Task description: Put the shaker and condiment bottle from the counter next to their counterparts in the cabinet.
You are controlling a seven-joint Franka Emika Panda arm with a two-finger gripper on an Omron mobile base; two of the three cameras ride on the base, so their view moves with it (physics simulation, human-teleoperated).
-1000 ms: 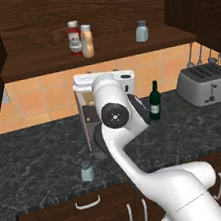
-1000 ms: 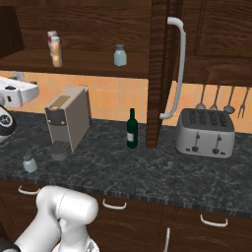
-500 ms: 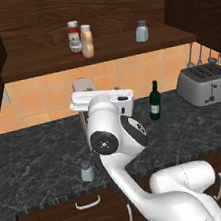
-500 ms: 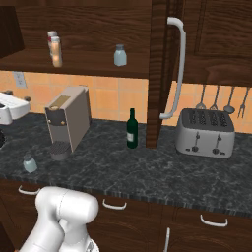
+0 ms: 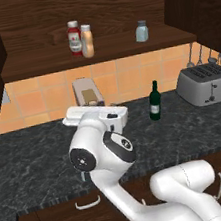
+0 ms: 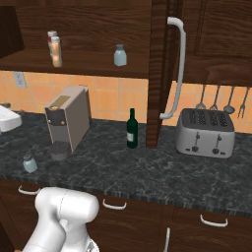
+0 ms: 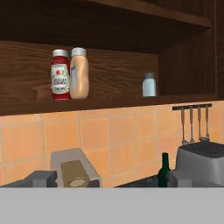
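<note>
Your step in hand looks to be fetching the shaker (image 6: 29,163): it stands on the counter (image 6: 147,172) below the gripper (image 7: 111,183), close to the front edge and just before the coffee machine (image 6: 66,120). Tip the hand down, centre the shaker between the fingers and take it low on its body, clear of the machine.

The fingertips (image 7: 41,178) stand wide apart, released, with nothing between or touching them.

Ahead and to the right is the wine bottle (image 7: 164,168). Farther off and above, in the cabinet (image 7: 109,103), the condiment bottle (image 7: 79,73) already stands just beside the red bottle (image 7: 60,75). The second shaker (image 7: 149,85) is well apart, to their right.
</note>
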